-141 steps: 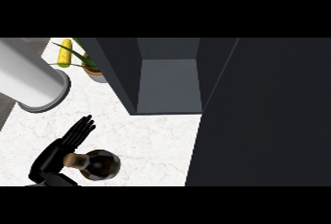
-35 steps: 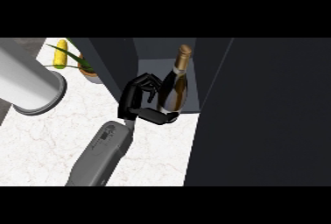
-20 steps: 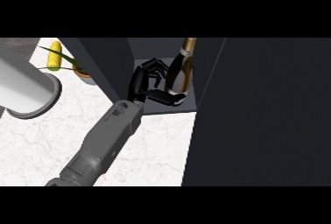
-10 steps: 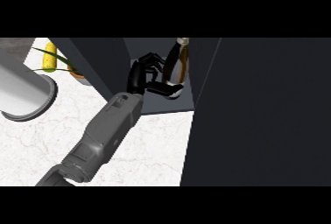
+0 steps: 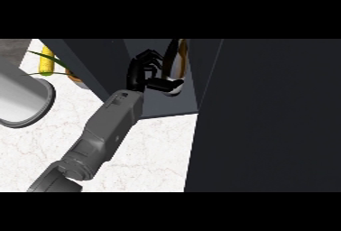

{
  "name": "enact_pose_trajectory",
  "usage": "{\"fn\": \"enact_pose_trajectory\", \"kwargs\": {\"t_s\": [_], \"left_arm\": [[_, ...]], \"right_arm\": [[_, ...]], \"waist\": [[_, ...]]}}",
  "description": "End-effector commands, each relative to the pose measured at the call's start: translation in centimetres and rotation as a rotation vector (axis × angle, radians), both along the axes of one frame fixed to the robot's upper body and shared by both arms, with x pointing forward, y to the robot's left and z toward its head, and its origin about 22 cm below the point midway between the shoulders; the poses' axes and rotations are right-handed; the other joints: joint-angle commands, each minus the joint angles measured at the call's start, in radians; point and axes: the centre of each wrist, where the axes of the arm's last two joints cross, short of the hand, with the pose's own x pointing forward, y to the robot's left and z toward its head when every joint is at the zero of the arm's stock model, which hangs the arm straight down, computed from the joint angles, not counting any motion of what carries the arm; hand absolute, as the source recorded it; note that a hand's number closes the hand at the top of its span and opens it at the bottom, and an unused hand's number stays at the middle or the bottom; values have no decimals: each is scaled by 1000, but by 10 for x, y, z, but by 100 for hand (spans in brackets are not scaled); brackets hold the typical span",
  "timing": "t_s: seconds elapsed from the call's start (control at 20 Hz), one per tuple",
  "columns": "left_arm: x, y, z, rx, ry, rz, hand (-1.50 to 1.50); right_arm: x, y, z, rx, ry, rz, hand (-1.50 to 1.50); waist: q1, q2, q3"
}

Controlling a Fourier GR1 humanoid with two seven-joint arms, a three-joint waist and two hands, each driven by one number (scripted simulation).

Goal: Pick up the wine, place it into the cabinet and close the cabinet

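Note:
The wine bottle [image 5: 177, 56], dark with a gold band, stands upright inside the open dark cabinet [image 5: 163, 106], close to its right inner wall. My left hand [image 5: 145, 67] reaches in from the lower left on a long grey forearm. Its fingers are curled round the bottle's left side and the thumb reaches across its front, near the base. The bottle's base shows below the thumb; its top is cut off by the picture's upper edge. The cabinet's door [image 5: 273, 117] stands open and fills the right half of the view. My right hand does not show.
A big grey cylinder [image 5: 20, 99] lies at the left edge on the white marble counter [image 5: 156, 151]. Behind it are a yellow item and green leaves [image 5: 48, 61], beside the cabinet's left wall [image 5: 93, 58].
My left arm has stretched deeper into the cabinet, carrying the bottle up and away from me. The bottle now stands further back inside.

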Motion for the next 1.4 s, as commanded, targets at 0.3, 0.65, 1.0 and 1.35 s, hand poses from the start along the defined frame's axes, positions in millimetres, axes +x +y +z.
{"fn": "enact_pose_trajectory", "kwargs": {"t_s": [0.3,0.65,1.0,1.35], "left_arm": [[9,15,8,151,-75,74,-150],[16,29,18,222,-82,135,-150],[26,25,40,116,-132,44,-150],[23,-4,45,-83,-191,-42,150]], "right_arm": [[-21,-3,23,95,4,88,-150],[-20,-3,20,74,2,93,-150],[-22,-3,18,77,-16,109,-150],[-26,-7,23,71,-5,91,-150]], "waist": [[-9,8,-1],[-20,12,-1],[-18,9,-2],[-4,3,-2]]}}
